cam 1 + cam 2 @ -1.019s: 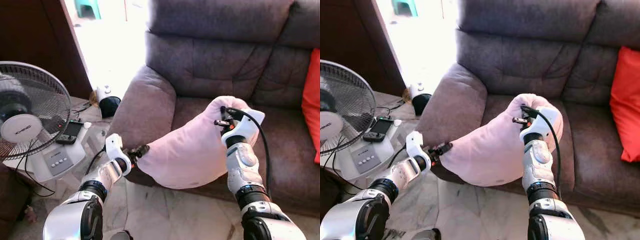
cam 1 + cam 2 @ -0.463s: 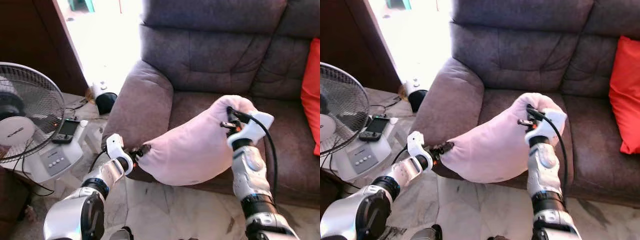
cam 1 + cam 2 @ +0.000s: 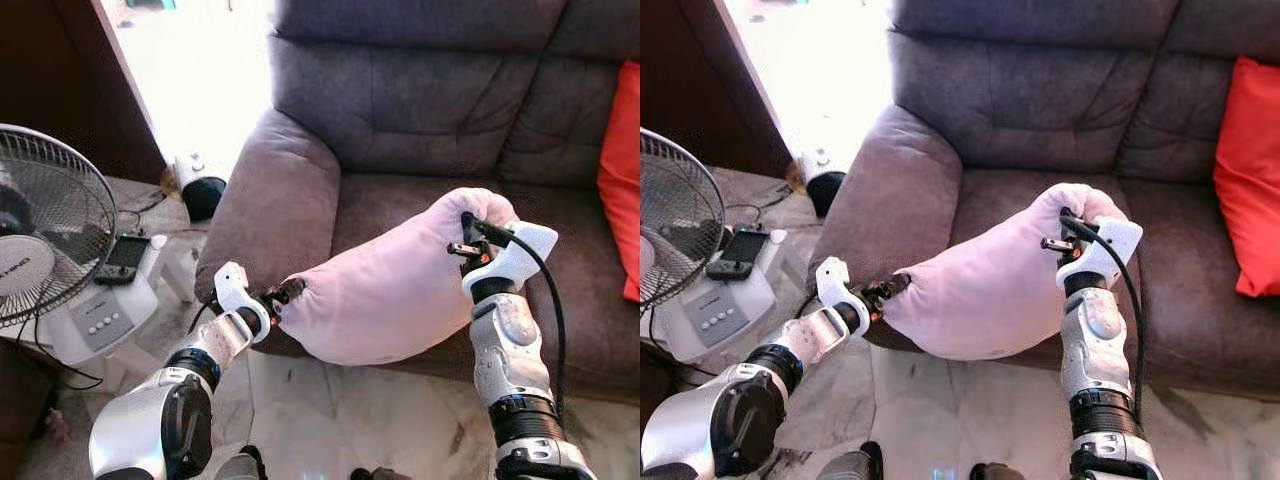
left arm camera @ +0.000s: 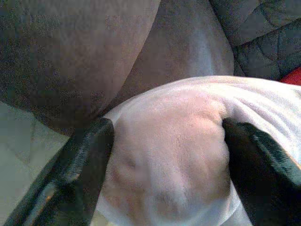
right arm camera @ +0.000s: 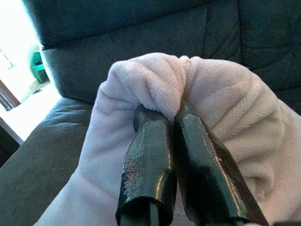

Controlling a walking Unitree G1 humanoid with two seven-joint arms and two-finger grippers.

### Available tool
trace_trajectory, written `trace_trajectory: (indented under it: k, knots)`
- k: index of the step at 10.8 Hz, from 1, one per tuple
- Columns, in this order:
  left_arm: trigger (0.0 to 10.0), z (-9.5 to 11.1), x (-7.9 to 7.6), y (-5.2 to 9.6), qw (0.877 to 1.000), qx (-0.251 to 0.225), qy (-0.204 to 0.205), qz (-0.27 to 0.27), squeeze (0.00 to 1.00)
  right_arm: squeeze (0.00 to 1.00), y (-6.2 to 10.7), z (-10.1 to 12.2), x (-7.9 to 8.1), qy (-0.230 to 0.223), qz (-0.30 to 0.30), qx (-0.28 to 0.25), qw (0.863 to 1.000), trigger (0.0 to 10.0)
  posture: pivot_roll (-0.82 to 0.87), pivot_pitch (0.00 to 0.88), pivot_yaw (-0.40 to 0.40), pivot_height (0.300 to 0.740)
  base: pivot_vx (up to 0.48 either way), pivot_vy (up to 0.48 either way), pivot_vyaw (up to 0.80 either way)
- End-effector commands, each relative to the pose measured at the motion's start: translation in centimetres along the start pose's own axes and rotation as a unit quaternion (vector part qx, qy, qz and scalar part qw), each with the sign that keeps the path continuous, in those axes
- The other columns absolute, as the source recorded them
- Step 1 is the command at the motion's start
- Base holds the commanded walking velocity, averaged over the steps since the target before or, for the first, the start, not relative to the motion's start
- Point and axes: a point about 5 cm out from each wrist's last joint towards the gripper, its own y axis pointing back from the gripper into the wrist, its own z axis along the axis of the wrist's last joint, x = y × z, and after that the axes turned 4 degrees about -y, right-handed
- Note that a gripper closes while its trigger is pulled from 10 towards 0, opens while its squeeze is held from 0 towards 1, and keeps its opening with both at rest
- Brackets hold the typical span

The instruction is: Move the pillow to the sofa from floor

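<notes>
We hold the pillow up in the air with both arms. It hangs over the front edge of the sofa, just beside the sofa's arm, and it is off the floor.

Our left gripper has its jaws clamped on the pillow's low corner. In the left wrist view a fat bunch of pink cloth bulges between the two black fingers. Our right gripper has its jaws squeezed nearly together on a fold at the pillow's high corner.

The pillow looks soft and light. It sags in the middle between the two grips (like a floppy bag). It will bend and swing, not stay stiff. The fuzzy cloth looks easy to pinch, but a small pinch could slip out, so a thick bunch at each corner seems the best hold.

Next we think the pillow needs to go forward and down onto the seat. A fan stands well off to our left.
</notes>
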Motion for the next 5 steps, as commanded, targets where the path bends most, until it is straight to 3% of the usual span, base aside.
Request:
trace_trajectory:
  k: [1, 5]
  knots:
    - [0.0, -0.8, -0.07, -0.08, 1.0, 0.02, 0.01, -0.001, 0.0, 0.0, 0.8, -1.72, -0.55, -0.005, -0.015, 0.043, 0.999, 10.0, -0.04, 0.193, -0.008, 0.74, 0.0, 0.0, 0.0]
    - [0.0, -0.81, 0.45, 0.16, 1.0, 0.016, 0.016, 0.003, 0.0, 0.0, 0.63, -1.91, -0.07, -0.008, -0.011, 0.054, 0.998, 10.0, -0.02, 0.19, -0.02, 0.74, 0.0, 0.0, 0.0]
